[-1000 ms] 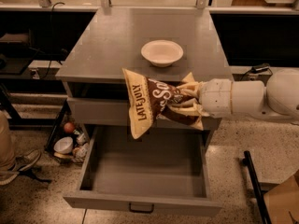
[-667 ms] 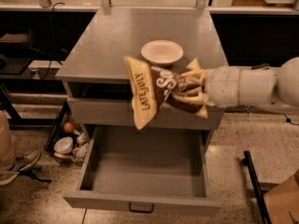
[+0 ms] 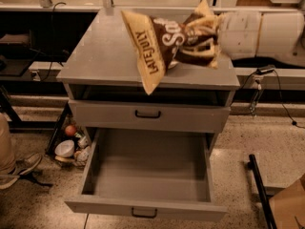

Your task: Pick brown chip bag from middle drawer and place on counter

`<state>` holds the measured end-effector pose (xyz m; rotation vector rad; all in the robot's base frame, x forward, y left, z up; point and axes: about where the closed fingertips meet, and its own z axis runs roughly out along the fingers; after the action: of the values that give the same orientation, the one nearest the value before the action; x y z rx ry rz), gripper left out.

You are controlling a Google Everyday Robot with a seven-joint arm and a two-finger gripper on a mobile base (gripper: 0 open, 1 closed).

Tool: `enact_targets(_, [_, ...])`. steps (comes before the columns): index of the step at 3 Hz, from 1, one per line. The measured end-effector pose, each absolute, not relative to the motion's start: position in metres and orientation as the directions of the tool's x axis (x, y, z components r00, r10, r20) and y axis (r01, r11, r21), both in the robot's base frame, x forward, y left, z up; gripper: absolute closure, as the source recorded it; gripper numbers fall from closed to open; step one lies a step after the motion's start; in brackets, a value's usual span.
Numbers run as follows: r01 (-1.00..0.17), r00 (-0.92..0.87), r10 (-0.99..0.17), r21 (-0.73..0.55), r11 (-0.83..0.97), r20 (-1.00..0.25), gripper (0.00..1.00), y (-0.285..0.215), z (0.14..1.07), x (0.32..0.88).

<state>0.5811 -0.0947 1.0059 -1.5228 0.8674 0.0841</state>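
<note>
Over the counter [image 3: 100, 56], gripper [image 3: 204, 38], jaws clamped, raised brown chip bag [image 3: 159, 44].

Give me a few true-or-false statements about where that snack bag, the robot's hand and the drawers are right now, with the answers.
1. The gripper holds the brown chip bag in the air, up by the counter. True.
2. The middle drawer is pushed shut. False: it stands pulled wide open.
3. The brown chip bag lies inside the middle drawer. False: the drawer shows only its bare floor.
4. The upper drawer front, with its black handle, is closed. True.
</note>
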Motion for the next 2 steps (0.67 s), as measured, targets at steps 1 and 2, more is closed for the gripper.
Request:
enact_targets(1, [-0.524, 0.727, -0.457, -0.844, 0.114, -0.513, 1.0, -0.096, 1.025, 0.587])
enact_targets(2, [-0.524, 0.729, -0.465, -0.847, 0.093, -0.502, 1.0, -0.085, 1.025, 0.589])
